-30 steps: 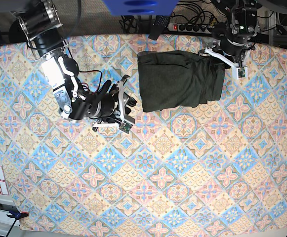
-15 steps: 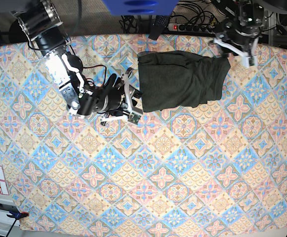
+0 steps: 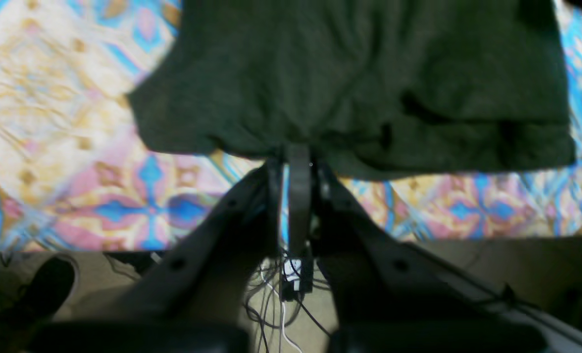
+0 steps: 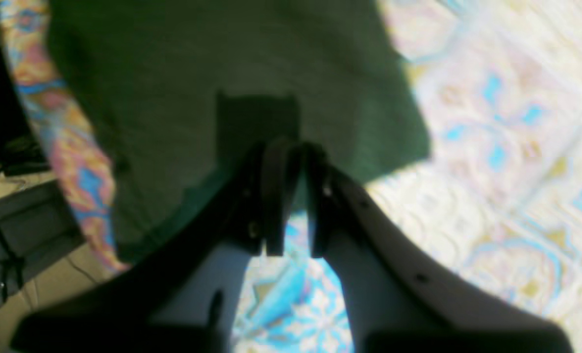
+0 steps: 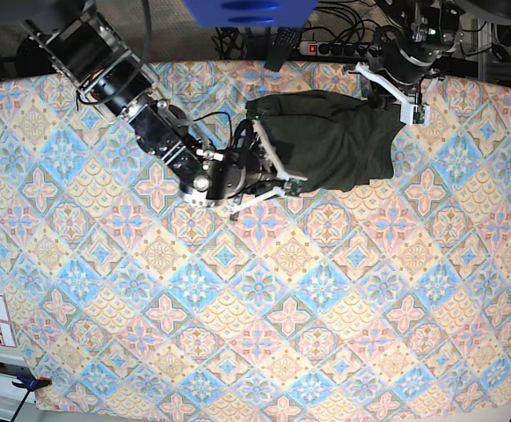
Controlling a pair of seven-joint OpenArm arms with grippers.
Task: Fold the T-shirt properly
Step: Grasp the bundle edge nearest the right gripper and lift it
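Note:
The dark olive T-shirt [image 5: 325, 141] lies folded near the table's far edge. My left gripper [image 5: 387, 98] is at its far right corner. In the left wrist view the left gripper [image 3: 298, 154] is shut above the edge of the T-shirt [image 3: 359, 78]. My right gripper [image 5: 273, 171] is at the shirt's near left corner. In the right wrist view the right gripper [image 4: 283, 147] has its fingers closed together over the edge of the T-shirt [image 4: 197, 63]. No cloth is pinched between the jaws.
A patterned tablecloth [image 5: 264, 299] covers the whole table. A power strip and cables [image 5: 334, 46] lie beyond the far edge. The table's far edge and the floor cables [image 3: 291, 294] show right behind my left gripper.
My right arm has swung right from the bare cloth to the shirt's left edge and its jaws have closed. My left gripper has shifted slightly left at the far right corner.

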